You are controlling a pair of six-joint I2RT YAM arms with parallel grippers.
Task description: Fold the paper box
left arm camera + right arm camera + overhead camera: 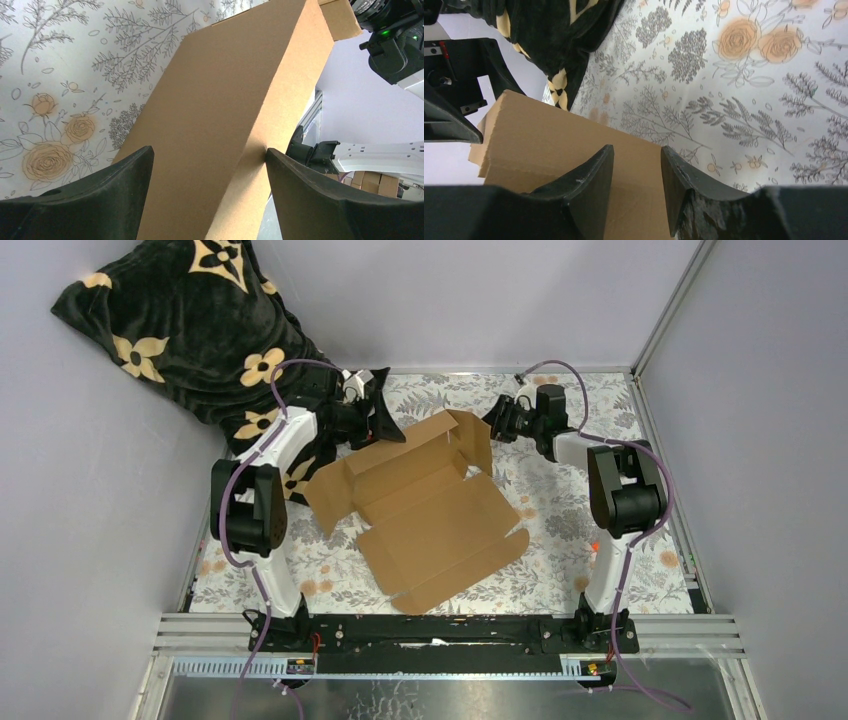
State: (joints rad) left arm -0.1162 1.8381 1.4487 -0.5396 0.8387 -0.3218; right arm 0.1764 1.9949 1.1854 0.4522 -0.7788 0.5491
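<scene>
Paper box (430, 510), far edge upright

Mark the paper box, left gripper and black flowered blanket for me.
paper box (432, 515): top view, middle of the flat centre panel.
left gripper (208, 152): left wrist view, midway between its fingertips.
black flowered blanket (180, 330): top view, bunched part in the far left corner.

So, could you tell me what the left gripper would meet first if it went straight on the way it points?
Most likely the cardboard box: its raised panel fills the gap right ahead of the open left gripper. It looks very close, though depth is hard to judge.
</scene>
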